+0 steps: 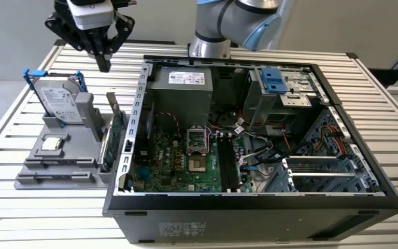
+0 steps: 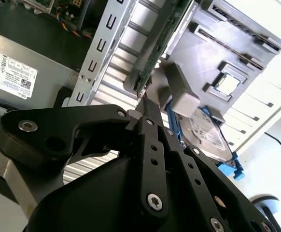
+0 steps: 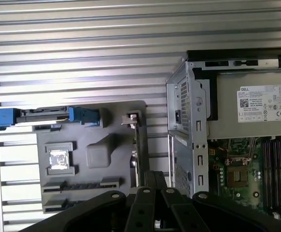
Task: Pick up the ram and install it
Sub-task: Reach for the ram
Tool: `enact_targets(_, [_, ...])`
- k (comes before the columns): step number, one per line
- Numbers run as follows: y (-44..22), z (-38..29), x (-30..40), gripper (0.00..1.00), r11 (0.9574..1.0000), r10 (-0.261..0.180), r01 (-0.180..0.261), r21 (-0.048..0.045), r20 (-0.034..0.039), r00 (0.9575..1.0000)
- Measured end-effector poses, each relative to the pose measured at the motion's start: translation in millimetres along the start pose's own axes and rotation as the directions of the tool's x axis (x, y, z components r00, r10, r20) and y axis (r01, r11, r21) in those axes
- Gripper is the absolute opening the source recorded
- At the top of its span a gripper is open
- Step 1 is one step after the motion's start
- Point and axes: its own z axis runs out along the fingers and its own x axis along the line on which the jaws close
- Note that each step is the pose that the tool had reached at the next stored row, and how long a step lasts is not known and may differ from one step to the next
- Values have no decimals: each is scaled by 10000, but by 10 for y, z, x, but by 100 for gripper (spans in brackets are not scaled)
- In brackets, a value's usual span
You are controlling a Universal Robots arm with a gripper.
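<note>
My gripper [image 1: 104,66] hangs shut and empty above the back end of a grey holder [image 1: 60,166] at the exterior view's left. Straight below its tip, thin boards stand on edge in the holder beside the case wall. One is a green board [image 1: 118,132], also seen in the second wrist view [image 2: 156,50]. I cannot tell whether the ram is one of them. In both wrist views the black fingers [image 2: 152,145] [image 3: 152,186] point along that board's edge [image 3: 140,150], a short way off it. The dark memory slots [image 1: 225,163] [image 3: 272,169] lie on the motherboard inside the case.
The open computer case [image 1: 126,155] fills the middle of the slatted table [image 1: 19,207]. In the holder stand a silver hard drive in a blue bracket [image 1: 59,101] and a small square chip [image 1: 52,145]. The case's metal wall [image 3: 186,125] rises close beside the boards.
</note>
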Motion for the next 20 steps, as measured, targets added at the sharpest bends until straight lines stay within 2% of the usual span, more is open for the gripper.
enact_targets(20, [-5,5,61,0,10000,1,-1,7,-44,10000])
